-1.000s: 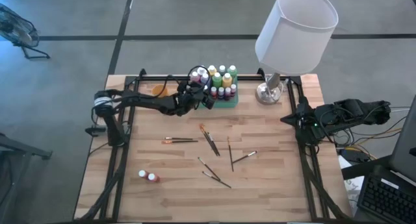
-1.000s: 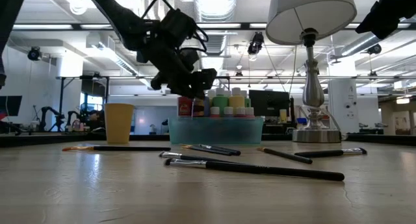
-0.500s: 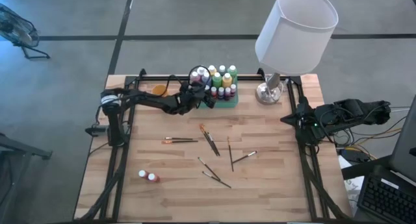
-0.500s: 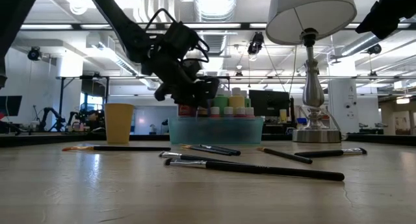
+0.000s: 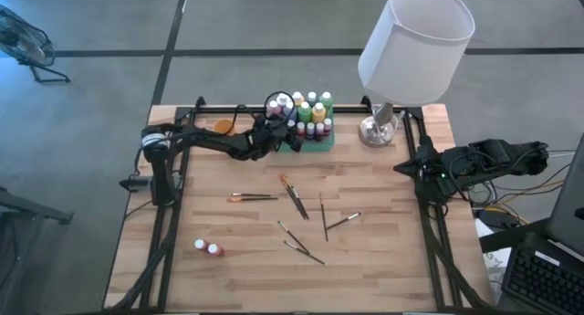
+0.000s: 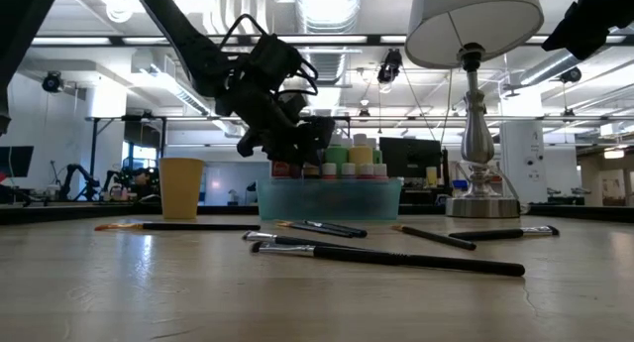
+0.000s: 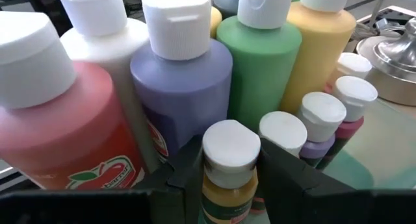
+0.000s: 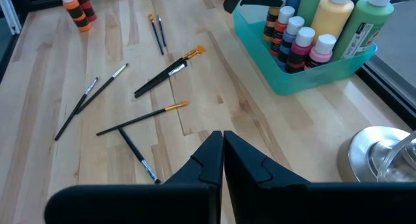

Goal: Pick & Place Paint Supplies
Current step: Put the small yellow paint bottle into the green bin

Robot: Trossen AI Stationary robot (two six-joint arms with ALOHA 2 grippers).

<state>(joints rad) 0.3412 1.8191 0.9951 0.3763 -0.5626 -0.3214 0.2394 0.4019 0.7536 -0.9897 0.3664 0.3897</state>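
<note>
Lowering a small yellow paint bottle clamped in its fingers, the left claw fills the green tray; brushes and two bottles remain on the counter, right claw shut and idle.

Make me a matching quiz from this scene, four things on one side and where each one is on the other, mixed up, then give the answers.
Things:
1. small yellow bottle
2. green tray
3. two small bottles
4. right pincer

Places:
A. standing on the table's near left part
B. shut, above the table's right part
C. between the left pincer's fingers
D. at the table's far edge, full of bottles

Pairs: 1-C, 2-D, 3-A, 4-B
</note>
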